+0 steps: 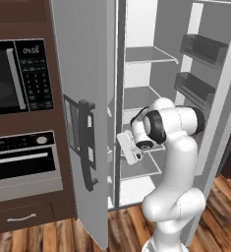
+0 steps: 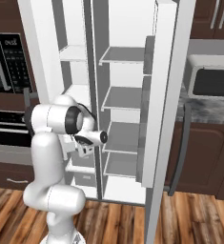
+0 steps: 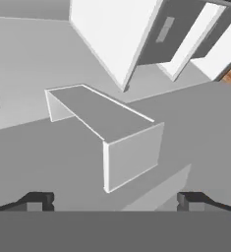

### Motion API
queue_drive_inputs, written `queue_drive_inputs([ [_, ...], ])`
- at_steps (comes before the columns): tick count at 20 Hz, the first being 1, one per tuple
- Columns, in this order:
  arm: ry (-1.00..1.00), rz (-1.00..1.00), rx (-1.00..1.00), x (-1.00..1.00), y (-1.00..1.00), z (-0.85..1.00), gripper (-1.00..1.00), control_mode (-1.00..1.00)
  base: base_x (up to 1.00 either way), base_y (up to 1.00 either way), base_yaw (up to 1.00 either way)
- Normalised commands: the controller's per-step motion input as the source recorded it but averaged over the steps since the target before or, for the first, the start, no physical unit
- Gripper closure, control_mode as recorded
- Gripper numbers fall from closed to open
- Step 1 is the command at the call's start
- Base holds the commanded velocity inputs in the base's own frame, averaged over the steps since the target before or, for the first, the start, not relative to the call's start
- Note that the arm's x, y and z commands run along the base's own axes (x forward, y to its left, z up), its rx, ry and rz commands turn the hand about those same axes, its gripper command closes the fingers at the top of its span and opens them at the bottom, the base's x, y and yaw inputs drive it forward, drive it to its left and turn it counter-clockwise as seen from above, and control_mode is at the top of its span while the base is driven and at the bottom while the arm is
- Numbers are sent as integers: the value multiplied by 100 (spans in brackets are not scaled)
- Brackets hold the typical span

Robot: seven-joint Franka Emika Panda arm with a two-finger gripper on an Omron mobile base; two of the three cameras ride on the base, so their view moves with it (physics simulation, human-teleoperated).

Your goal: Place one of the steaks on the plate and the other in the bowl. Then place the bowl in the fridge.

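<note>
Jaws spread wide and empty — the gripper (image 3: 115, 201) sits in front of the open fridge (image 1: 87, 74), facing bare white shelves (image 3: 107, 118). Neither bowl nor steaks lie ahead of it, so which way they lie from the jaws cannot be told.
</note>
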Motion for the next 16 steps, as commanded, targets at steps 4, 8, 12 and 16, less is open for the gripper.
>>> queue_drive_inputs([
  [4,-7,14,0,50,11,-27,-100,-100,0,0,0],
  [8,0,14,0,45,18,-14,-100,-100,0,0,0],
  [12,0,9,0,3,66,-14,-100,-100,0,0,0],
  [16,0,7,0,0,61,-8,-100,-100,0,0,0],
])
